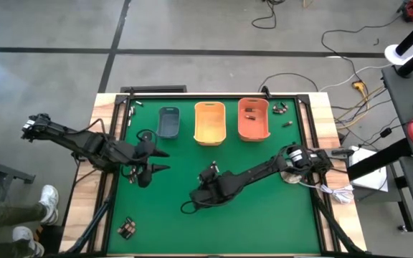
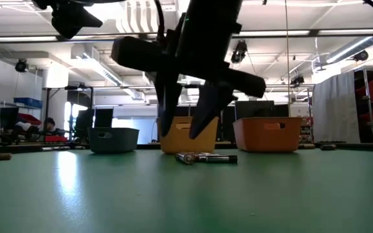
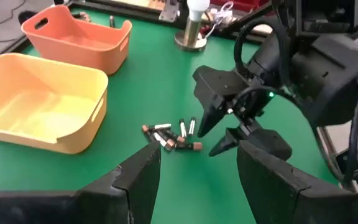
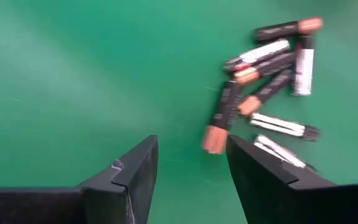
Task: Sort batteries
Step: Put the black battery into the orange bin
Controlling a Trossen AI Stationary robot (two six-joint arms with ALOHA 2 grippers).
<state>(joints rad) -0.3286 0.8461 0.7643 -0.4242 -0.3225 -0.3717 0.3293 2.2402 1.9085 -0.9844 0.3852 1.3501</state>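
A small pile of batteries (image 4: 267,93), dark and silvery cells, some with copper ends, lies on the green mat (image 1: 264,208) near its middle; it also shows in the left wrist view (image 3: 173,134) and the low view (image 2: 206,157). My right gripper (image 3: 219,130) hangs open just above and beside this pile, fingers pointing steeply down and touching nothing (image 2: 186,126). My left gripper (image 1: 165,160) stands open over the mat's left part, raised, pointing toward the pile, with nothing between its fingers.
Three bins stand in a row at the far side: grey-blue (image 1: 168,122), yellow (image 1: 209,122) and orange (image 1: 254,119), the orange one with a few cells inside. More batteries lie at the near left corner (image 1: 126,228) and far right (image 1: 281,109). A lamp base (image 3: 191,38) stands at the right.
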